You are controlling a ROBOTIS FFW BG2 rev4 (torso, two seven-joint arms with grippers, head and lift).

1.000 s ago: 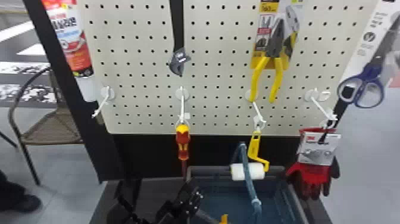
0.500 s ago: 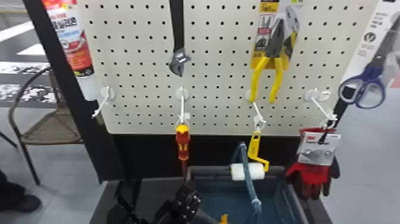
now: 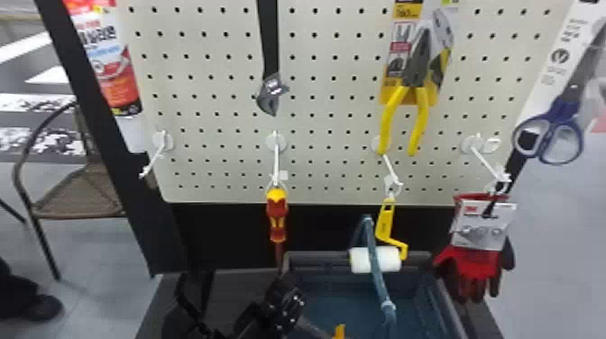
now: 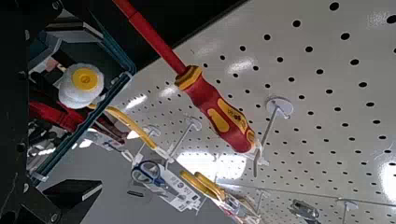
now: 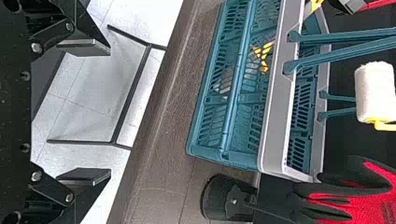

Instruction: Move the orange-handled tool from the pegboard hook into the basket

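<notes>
The screwdriver, its handle red-orange and yellow, hangs upright from a pegboard hook in the head view. Low in that view, just below it, is my left gripper. In the left wrist view the screwdriver lies beyond the fingertips, clear of both, and my left gripper is open and holds nothing. The basket stands below the board, to the right of the left gripper. My right gripper is open and empty, off to one side of the basket in the right wrist view.
A paint roller hangs over the basket's back, behind its raised blue handle. Red gloves hang at the right. Pliers, scissors and a wrench are higher up. A chair stands left.
In the head view, the left gripper has turned and shifted slightly below the screwdriver. The screwdriver still hangs in the same place.
</notes>
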